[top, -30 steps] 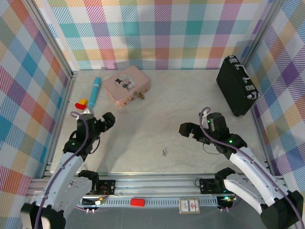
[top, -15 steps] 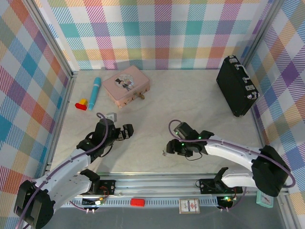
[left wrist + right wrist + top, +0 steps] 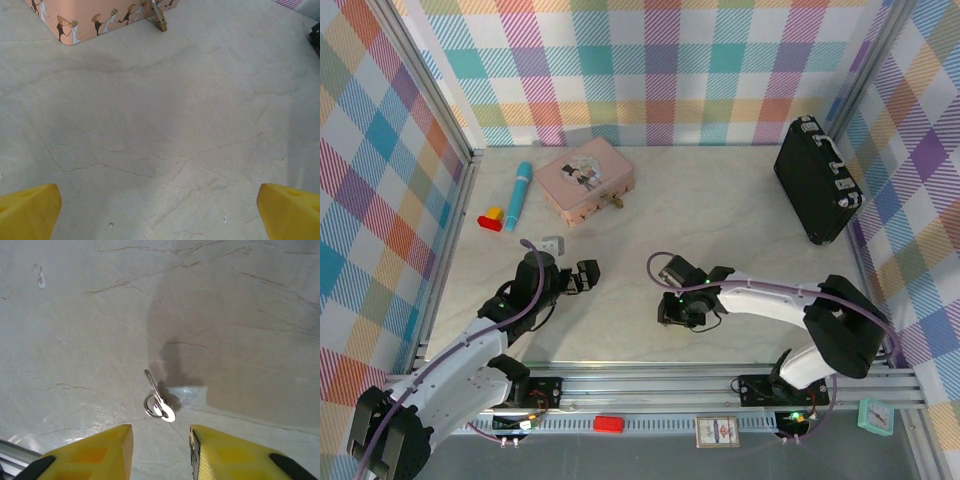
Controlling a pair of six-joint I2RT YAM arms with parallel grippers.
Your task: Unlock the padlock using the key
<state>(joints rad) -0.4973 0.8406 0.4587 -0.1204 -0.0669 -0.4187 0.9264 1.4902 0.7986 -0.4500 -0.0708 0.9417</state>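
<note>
The key (image 3: 159, 402), thin and silvery with a small ring, lies flat on the marble table. My right gripper (image 3: 161, 440) is open, low over the table, and the key sits just ahead of the gap between its yellow fingers (image 3: 100, 452). From above, that gripper (image 3: 670, 310) covers the key's spot. The brass padlock (image 3: 159, 20) hangs at the front edge of the pink tin (image 3: 95, 15), far back left (image 3: 614, 202). My left gripper (image 3: 160, 215) is wide open and empty, pointing toward the tin from a distance (image 3: 586, 276).
A black case (image 3: 817, 180) leans at the back right wall. A teal tube (image 3: 519, 190) and red and yellow blocks (image 3: 492, 218) lie by the left wall. A small white piece (image 3: 552, 244) is part of the left arm.
The right gripper has swung left and down across the table and now hovers at the key. The left arm has moved right and slightly down.
</note>
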